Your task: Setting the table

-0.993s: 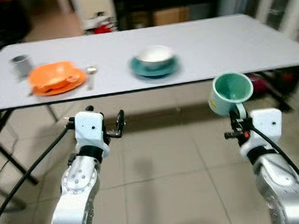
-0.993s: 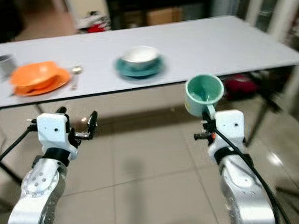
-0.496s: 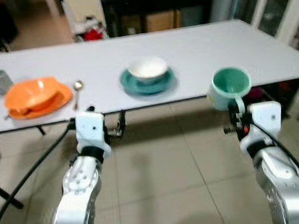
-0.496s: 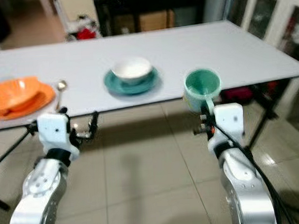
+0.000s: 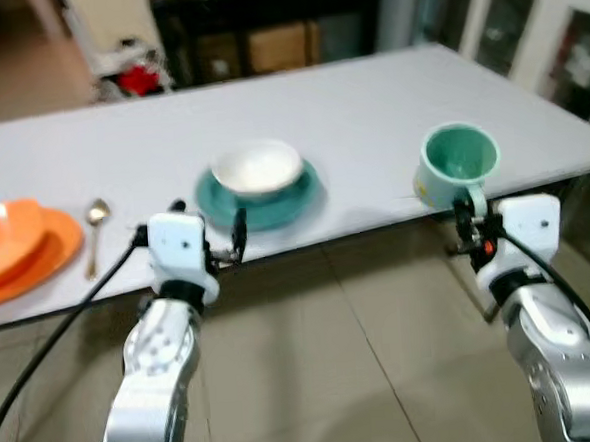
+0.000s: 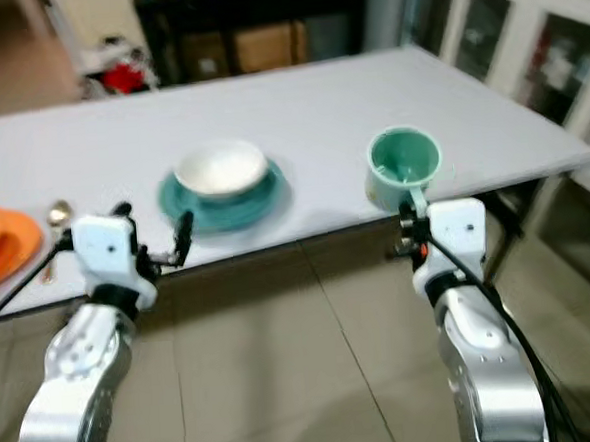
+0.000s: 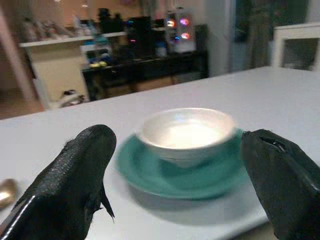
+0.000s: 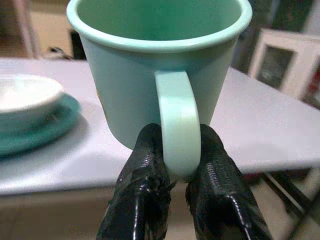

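Mug, mint-green enamel-look (image 8: 159,65), pinched by its handle in right gripper (image 8: 175,165), upright.
Likely light, rigid, slick; handle grip suits; left gripper (image 7: 185,185) gapes empty; white bowl (image 5: 257,167) at mug's 9 o'clock.

A long white table (image 5: 368,96) carries the setting. Near its front edge, about midway, sits a teal saucer (image 5: 259,201) with a white bowl (image 5: 258,168) on it. Toward the left end lie a spoon (image 5: 94,233) and an orange plate (image 5: 22,263) — its bowl (image 5: 3,237) on top.
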Tool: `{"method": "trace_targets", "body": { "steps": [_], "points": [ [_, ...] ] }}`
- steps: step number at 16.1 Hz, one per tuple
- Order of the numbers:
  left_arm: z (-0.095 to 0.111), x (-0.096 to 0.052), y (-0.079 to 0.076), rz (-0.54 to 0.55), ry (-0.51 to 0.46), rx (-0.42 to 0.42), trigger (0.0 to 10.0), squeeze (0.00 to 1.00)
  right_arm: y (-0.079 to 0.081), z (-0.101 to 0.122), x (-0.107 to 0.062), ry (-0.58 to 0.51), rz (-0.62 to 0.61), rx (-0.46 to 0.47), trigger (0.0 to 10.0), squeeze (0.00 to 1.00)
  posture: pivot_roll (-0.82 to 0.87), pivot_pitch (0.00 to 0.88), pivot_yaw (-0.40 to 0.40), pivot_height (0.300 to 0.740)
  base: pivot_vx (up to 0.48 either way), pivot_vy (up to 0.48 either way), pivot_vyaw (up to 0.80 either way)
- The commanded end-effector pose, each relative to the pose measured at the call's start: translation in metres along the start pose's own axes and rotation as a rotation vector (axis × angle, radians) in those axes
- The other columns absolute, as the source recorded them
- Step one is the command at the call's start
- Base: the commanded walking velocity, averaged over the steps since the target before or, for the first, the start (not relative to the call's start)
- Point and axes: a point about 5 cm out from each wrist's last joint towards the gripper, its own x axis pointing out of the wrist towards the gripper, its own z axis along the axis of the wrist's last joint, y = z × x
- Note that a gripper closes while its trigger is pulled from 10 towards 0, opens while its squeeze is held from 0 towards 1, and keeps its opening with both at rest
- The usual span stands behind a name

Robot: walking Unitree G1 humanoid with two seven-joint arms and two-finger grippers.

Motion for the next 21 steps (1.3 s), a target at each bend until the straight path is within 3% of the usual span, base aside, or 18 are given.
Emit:
{"method": "trace_targets", "body": {
  "steps": [1,21],
  "points": [
    [-0.003,-0.001,0.007,0.024,0.015,0.012,10.0,0.0,0.006,0.002,0.001,-0.014,0.03,0.008,10.0,0.0,-0.01,0.0,0.03,0.74,0.45,0.0,0.0],
    [0.0,-0.001,0.013,0.048,0.01,0.028,10.0,0.0,0.016,0.003,0.013,-0.035,0.106,0.03,10.0,0.0,0.03,0.0,0.004,0.74,0.438,0.0,0.0]
  ]
}}
